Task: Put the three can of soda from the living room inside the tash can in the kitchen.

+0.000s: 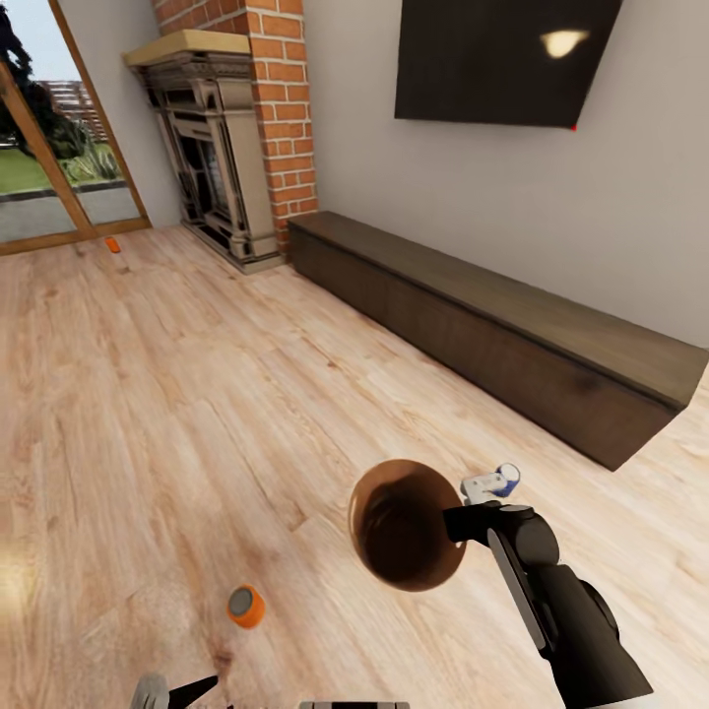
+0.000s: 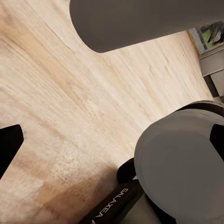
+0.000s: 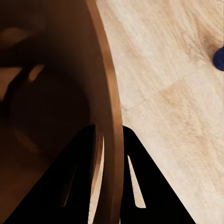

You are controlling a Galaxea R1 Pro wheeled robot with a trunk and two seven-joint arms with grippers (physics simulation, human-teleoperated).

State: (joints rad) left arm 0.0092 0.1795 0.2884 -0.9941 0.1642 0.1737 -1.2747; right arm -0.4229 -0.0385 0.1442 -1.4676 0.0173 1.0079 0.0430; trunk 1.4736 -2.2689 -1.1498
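My right gripper (image 1: 455,522) is shut on the rim of the brown copper-toned trash can (image 1: 406,540), held above the living-room floor with its dark inside facing the head camera. In the right wrist view the rim (image 3: 111,93) passes between the two black fingers (image 3: 79,177). A blue soda can (image 1: 496,482) lies on the floor just beyond that gripper, and its edge (image 3: 219,58) also appears in the right wrist view. One orange can (image 1: 246,606) stands upright left of the bin. A second orange can (image 1: 113,244) lies far off by the glass door. One dark finger (image 2: 9,145) of my left gripper shows over bare floor.
A long low dark-wood cabinet (image 1: 512,330) runs along the right wall under a black television (image 1: 502,59). The red-brick fireplace (image 1: 231,138) stands in the far corner beside a glass door (image 1: 49,148). Light wood floor (image 1: 177,394) spreads between them.
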